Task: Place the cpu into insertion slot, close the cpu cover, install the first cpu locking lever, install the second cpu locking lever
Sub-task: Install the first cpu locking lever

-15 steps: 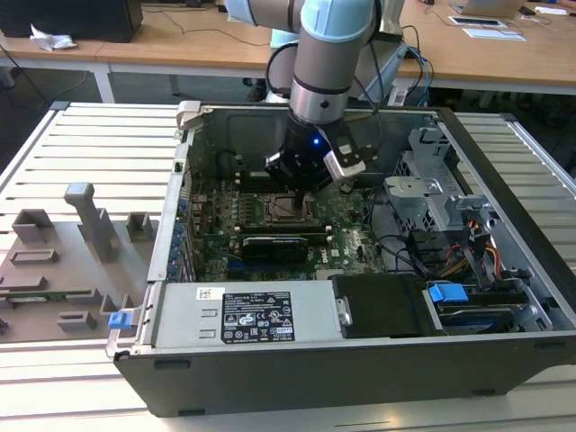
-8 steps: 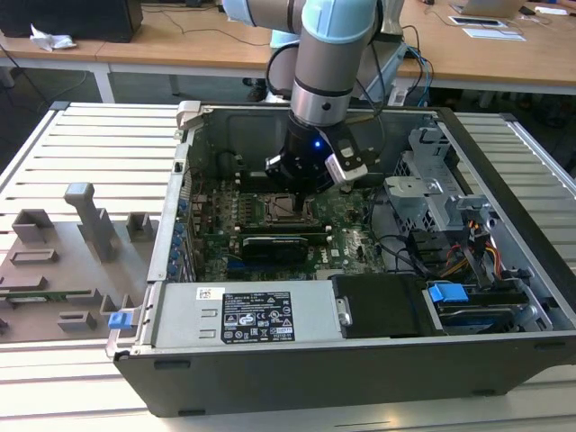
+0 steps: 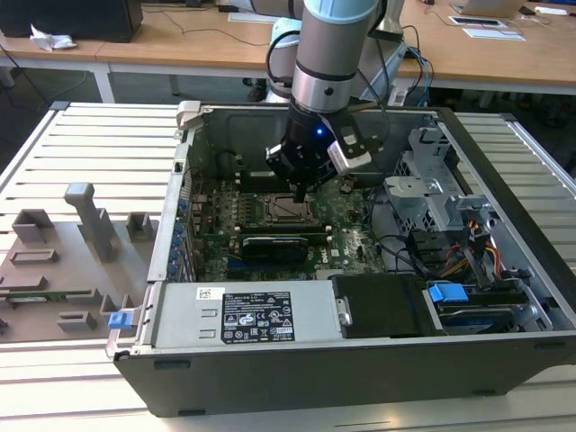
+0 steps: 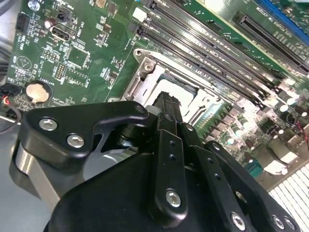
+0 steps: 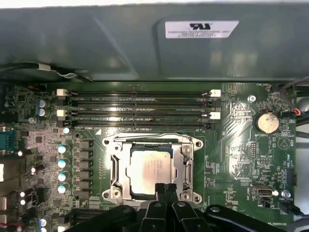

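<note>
The cpu (image 5: 150,169), a small silvery square chip, lies flat in the insertion slot (image 3: 290,209) on the green motherboard. The cpu cover (image 5: 117,169), a grey metal frame with a square window, lies down around the chip. A thin wire lever (image 5: 145,136) runs along one side of that frame. My gripper (image 5: 165,187) is shut with nothing between its black fingers. Its tips hover at the socket's edge, just over the chip's rim. In the second wrist view the gripper (image 4: 166,99) hides much of the cover (image 4: 145,79). In the exterior view the gripper (image 3: 300,193) points straight down at the socket.
Long black memory slots (image 5: 140,108) lie beside the socket, with the grey case wall (image 5: 145,48) behind. A coin battery (image 5: 266,122) sits on the board. A long black card (image 3: 279,243), the power-supply box (image 3: 243,315), a drive cage (image 3: 432,193) and cables (image 3: 468,252) crowd the case.
</note>
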Controlling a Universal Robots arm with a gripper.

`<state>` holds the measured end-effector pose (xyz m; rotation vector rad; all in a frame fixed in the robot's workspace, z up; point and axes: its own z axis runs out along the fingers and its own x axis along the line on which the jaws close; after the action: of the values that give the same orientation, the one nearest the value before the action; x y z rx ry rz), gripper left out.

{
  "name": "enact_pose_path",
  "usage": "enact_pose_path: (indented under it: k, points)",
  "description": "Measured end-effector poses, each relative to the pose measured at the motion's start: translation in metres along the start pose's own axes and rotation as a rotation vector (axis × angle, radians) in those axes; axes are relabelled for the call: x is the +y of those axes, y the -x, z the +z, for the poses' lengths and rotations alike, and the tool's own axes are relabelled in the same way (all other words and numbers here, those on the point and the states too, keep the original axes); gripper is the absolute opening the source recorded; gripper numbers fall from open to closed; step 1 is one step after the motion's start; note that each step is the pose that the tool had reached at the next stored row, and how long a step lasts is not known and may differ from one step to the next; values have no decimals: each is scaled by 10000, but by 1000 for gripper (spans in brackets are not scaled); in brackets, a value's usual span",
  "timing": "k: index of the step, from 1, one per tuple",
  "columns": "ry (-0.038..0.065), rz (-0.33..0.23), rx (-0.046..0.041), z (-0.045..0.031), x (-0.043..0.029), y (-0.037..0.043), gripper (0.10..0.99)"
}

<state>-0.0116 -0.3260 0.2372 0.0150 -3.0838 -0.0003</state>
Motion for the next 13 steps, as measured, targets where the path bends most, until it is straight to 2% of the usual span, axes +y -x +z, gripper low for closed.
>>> enact_pose_path:
  k: [6, 10, 13]
  points:
    - [0, 0, 0, -145, 0, -8, 106]
    - [0, 0, 0, -318, 0, -18, 106]
    - [-1, 0, 0, -396, 0, -23, 106]
